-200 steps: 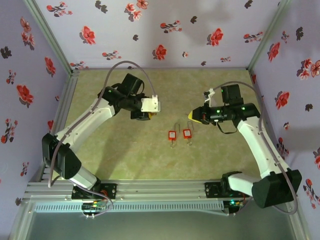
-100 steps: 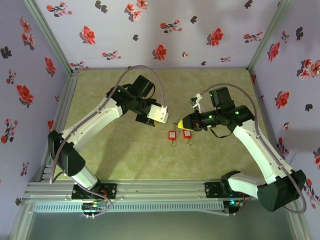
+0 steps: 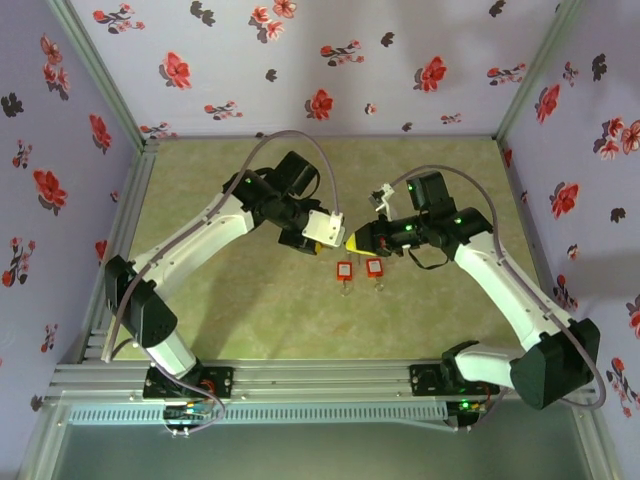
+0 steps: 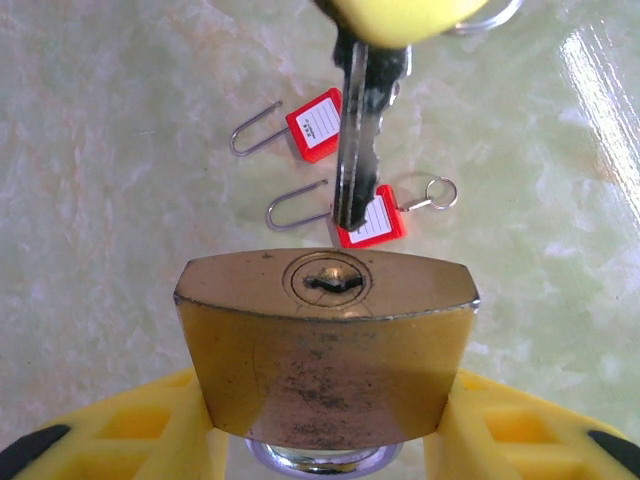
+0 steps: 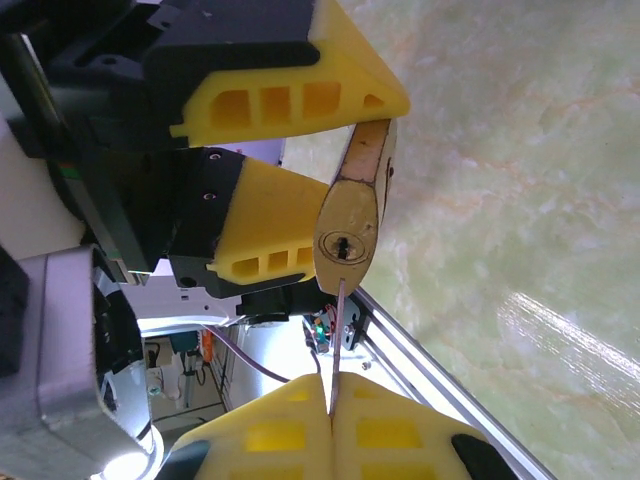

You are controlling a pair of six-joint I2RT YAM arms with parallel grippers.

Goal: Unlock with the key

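Above the middle of the table (image 3: 230, 310), left gripper (image 4: 325, 440) clamps the padlock (image 4: 325, 350), right gripper (image 5: 332, 395) pinches the key (image 4: 352, 150) — align its tip with the keyhole (image 4: 327, 282), then push straight.

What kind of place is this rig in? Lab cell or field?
Looks like a staged robot test cell, not a working site: floral-print walls box in a green tabletop, an aluminium frame rail runs along the near edge, and red padlocks lie out as props.
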